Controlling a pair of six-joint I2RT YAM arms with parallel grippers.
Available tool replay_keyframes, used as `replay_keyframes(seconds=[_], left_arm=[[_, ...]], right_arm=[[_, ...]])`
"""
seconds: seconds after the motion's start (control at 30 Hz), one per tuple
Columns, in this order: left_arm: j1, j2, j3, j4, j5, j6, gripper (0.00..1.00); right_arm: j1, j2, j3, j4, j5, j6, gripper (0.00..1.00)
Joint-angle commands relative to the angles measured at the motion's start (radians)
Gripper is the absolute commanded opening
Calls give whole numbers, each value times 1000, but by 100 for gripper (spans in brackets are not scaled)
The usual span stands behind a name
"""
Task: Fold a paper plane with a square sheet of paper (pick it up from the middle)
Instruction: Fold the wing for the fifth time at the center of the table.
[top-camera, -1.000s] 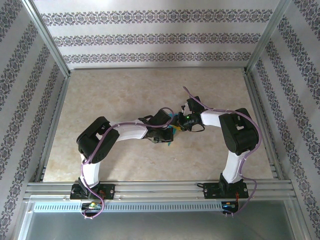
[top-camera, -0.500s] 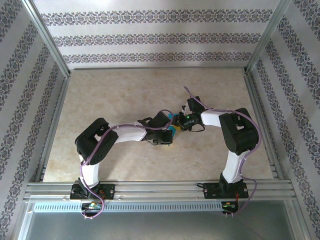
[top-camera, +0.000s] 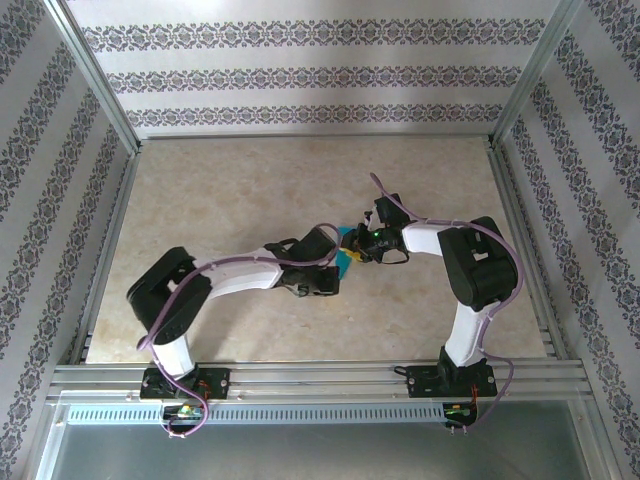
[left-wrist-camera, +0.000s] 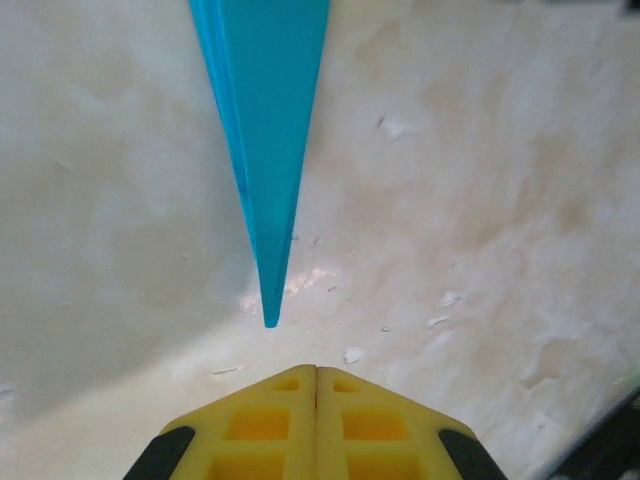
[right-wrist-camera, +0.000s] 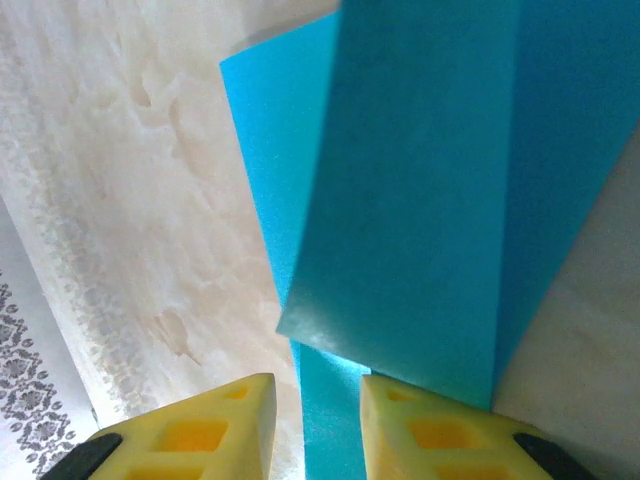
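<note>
The paper plane is a narrow teal-blue dart lying on the marble table, its sharp tip pointing at my left gripper. That gripper is shut and holds nothing, a short way back from the tip. From above the plane is a small blue patch between both wrists. My right gripper stands partly open astride the plane's wide rear end. A blue strip runs between its yellow fingers, with table showing beside the left one. A folded flap lies over the right finger.
Aluminium rails cross the near edge by the arm bases. Patterned walls and metal posts close in the back and sides. Small white flecks dot the table near the left fingers.
The left arm has stretched lower, its elbow swinging left and toward the near edge, while its gripper stays by the plane. The right arm has not moved.
</note>
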Motion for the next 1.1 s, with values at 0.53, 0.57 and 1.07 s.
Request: replay_keyframes(seconds=[0.53,0.57,1.07], left_arm=[[109,48,-117,342,25,-154,3],[109,56,-119,346,30,-159,3],[109,78,-180,308,-13,-164,1]], right_arm=[[123,-15,-20,82,52,181,31],[123,-16,-18,82,47,179,31],[79,-62,10,20,13,8,31]])
